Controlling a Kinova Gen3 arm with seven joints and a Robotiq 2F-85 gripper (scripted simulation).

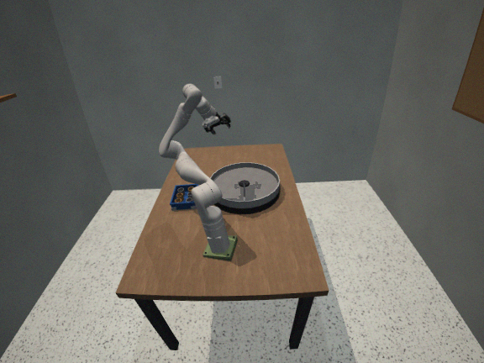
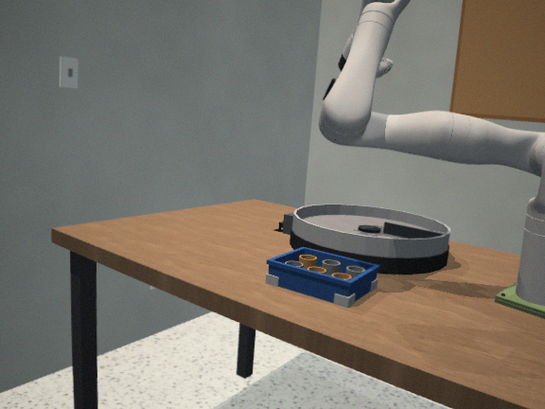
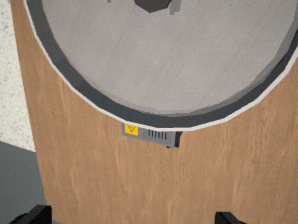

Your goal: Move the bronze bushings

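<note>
The blue crate [image 1: 183,206] [image 2: 307,282] holds three bronze bushings [image 2: 308,263] [image 2: 316,273] [image 2: 341,275] and three steel bushings [image 2: 293,264] [image 2: 331,266] [image 2: 355,270], all upright. The turntable's grey disc [image 1: 228,181] [image 2: 331,222] [image 3: 150,65] has a raised rim and a dark hub [image 1: 244,183] [image 2: 369,229] [image 3: 152,4]. No bushing shows on its visible part. My gripper [image 1: 222,127] [image 3: 132,216] is open and empty, high above the far part of the table. In the exterior view the arm mostly hides it.
The turntable stands right beside the crate. A dark shadow runs from near the hub toward the rim. A small grey box with a yellow label [image 3: 131,129] sits outside the turntable's rim. The arm's base plate [image 1: 208,253] is at the table's near part.
</note>
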